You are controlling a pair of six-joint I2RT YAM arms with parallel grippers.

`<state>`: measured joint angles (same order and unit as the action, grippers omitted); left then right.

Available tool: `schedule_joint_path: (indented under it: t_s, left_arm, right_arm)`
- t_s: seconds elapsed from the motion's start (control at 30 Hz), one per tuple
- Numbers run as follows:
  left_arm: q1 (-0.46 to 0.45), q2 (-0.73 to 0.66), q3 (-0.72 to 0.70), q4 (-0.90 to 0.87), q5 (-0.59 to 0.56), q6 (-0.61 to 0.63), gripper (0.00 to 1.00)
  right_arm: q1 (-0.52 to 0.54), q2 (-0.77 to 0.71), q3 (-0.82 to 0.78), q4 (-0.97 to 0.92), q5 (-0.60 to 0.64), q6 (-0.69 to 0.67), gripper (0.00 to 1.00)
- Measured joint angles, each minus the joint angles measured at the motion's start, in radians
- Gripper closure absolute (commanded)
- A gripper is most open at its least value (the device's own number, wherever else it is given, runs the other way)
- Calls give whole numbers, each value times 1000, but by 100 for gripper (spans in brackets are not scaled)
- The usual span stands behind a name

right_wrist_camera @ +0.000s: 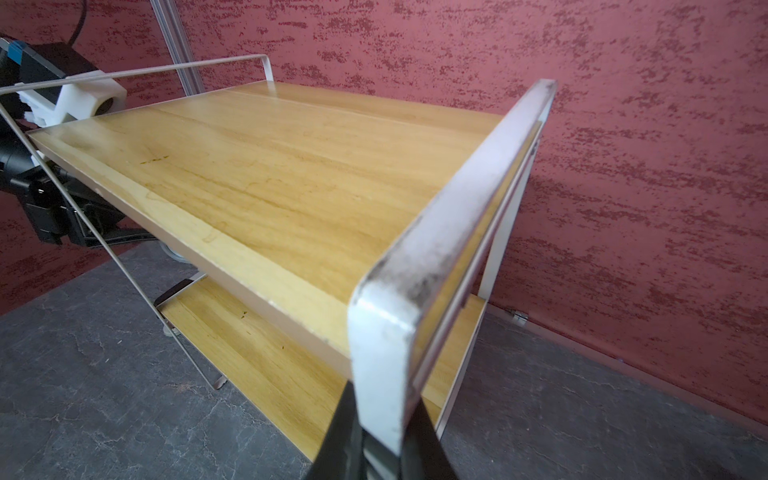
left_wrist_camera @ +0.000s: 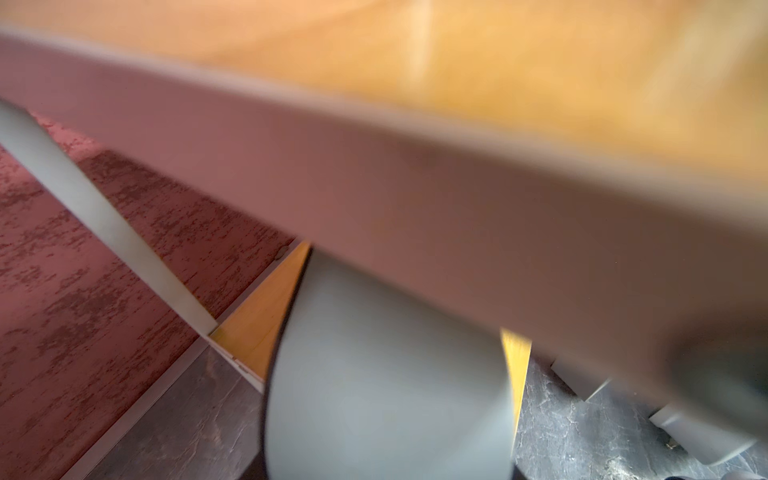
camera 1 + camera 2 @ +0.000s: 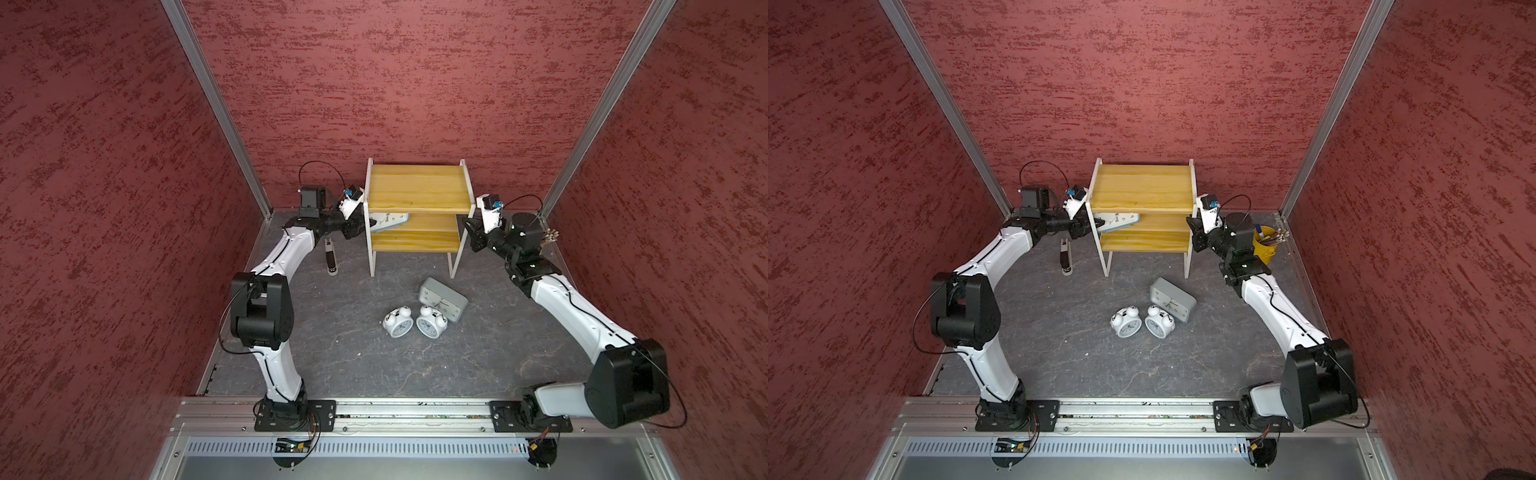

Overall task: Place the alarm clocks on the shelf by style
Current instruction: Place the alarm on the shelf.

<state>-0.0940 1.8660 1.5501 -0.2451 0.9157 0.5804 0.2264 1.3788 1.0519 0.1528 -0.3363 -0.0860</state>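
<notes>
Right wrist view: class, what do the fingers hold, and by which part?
The shelf, pinched by its white frame post just below the upper corner.

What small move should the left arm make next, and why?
Probably ease the grey clock down upright onto the lower board, then release: the left gripper holds it tilted over that board, and the right gripper clamps the shelf frame.

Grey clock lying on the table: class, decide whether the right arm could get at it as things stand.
Probably not yet. The right gripper is shut on the shelf's white frame, so it is occupied. The path looks free: nothing lies between it and the grey clock.
</notes>
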Motion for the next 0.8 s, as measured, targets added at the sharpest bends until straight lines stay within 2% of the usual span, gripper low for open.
schedule_joint_path:
  t_s: [0.23, 0.53, 0.8]
  left_arm:
    - [-2, 14, 12, -4, 31, 3, 78]
    - [-3, 51, 102, -163, 55, 79, 76]
    - [-3, 51, 109, -195, 56, 90, 70]
  right_arm:
    - [-3, 0, 0, 0, 0, 0, 88]
    - [-8, -1, 0, -2, 5, 0, 88]
    - [-8, -3, 0, -7, 8, 0, 88]
